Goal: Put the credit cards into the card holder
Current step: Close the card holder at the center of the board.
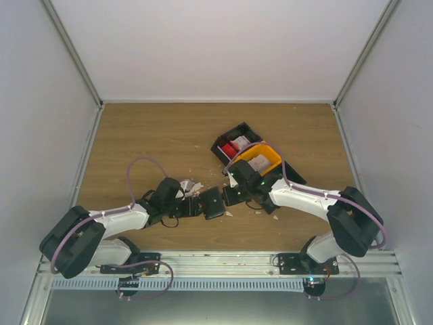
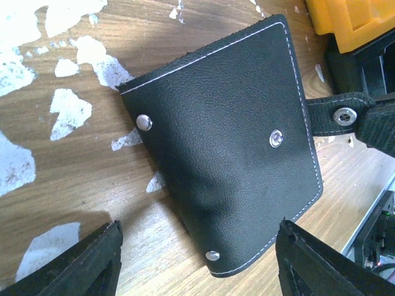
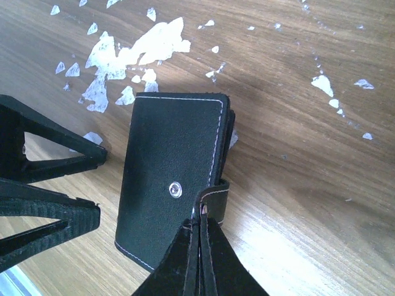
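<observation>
Wooden table (image 1: 155, 135) | card holder (image 2: 228, 135) closed, inside hidden | right tool (image 3: 199, 216) clamps strap (image 3: 217, 196)

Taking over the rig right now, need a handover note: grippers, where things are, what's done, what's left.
Left gripper: open, fingers either side of the card holder, not gripping it.
Right gripper: shut on the holder's unsnapped strap.
Card holder: closed, flat on the table between the arms.
Cards: in the black tray.
Done: strap unsnapped. Whether any card is inside is hidden.
Left: open the holder, load the cards.
</observation>
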You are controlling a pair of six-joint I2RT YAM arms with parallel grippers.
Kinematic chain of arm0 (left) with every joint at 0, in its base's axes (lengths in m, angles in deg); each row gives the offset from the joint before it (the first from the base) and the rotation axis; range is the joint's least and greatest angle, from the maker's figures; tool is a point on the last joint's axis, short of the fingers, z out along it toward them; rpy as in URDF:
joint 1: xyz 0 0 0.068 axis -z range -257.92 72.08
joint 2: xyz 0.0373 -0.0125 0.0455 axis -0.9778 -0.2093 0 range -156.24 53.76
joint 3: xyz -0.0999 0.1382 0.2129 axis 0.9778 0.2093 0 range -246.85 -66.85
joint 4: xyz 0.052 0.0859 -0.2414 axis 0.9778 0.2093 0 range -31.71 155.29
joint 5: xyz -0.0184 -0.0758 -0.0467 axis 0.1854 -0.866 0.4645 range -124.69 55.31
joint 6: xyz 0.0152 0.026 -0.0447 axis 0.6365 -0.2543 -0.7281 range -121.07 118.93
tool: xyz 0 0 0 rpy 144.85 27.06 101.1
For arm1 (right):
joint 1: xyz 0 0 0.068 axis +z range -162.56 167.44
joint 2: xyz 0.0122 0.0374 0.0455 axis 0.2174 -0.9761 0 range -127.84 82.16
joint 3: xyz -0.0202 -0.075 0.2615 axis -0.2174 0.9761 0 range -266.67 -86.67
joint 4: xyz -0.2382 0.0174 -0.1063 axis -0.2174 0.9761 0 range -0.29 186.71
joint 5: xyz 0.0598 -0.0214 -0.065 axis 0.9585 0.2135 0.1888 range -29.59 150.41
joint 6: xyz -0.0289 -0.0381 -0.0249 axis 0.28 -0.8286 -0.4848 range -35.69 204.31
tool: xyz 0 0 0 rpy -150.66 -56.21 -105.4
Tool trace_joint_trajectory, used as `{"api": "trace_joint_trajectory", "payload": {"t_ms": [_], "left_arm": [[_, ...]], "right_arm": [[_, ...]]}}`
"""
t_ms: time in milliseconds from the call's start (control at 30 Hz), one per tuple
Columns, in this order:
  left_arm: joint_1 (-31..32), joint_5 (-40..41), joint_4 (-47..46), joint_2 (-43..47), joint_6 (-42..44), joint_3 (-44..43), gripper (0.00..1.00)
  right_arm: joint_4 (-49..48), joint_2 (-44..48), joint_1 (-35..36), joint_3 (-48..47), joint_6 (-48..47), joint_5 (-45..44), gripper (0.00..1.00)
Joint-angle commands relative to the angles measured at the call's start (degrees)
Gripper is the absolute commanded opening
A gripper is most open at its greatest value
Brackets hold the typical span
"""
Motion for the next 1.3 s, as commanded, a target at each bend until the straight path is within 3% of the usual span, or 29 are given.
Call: {"api": "trace_joint_trajectory", "payload": {"t_ms": [0, 567, 1267], "left_arm": [[0.25, 0.66, -3.55, 2.53, -1.85, 1.96, 0.7], [0.5, -0.94, -2.62, -1.6, -1.84, 0.39, 0.59], [2.52, 3.43, -0.17, -7.02, -2.2, -3.29, 0.35]], "right_arm": [[-1.89, 0.71, 1.29, 0.72, -1.63, -0.42, 0.01], [-1.84, -0.09, 2.74, -0.83, -1.56, -2.96, 0.0], [0.92, -7.89, 5.04, -5.7, -8.07, -3.22, 0.0]]}}
